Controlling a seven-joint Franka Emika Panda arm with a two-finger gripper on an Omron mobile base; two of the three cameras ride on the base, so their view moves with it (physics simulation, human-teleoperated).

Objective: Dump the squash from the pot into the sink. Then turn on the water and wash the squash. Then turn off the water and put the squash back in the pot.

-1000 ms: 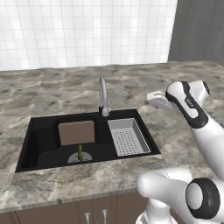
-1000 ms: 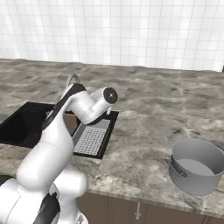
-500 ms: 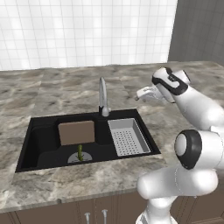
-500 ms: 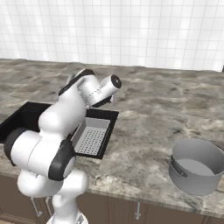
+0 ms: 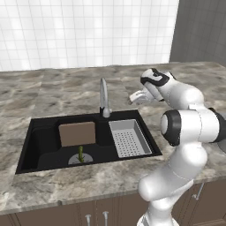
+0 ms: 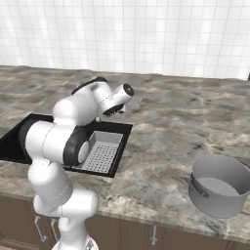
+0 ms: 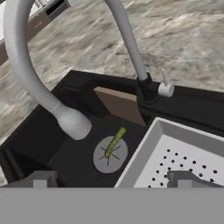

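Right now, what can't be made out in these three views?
- Sink: right base view, the arm covers most of the basin, squash included.
- Hand: left base view, too small to read the finger gap.
- Pot: right base view, its right side is cut off by the frame edge.
- Squash: hand view, whether any water runs over it is unreadable.

Camera setup: two base views plus hand view, all on the sink area.

My left base view looks forward and down from behind the arm's left, taking in the whole sink [image 5: 39, 145], faucet [image 5: 103, 97] and strainer tray [image 5: 129, 137] at mid range. My right base view faces the same worktop [image 6: 166, 122] from the other side, sharing the tray [image 6: 101, 154] and adding the pot [image 6: 219, 184]. The hand view sits close, angled down past the spout [image 7: 30, 74] onto the drain [image 7: 110, 155].
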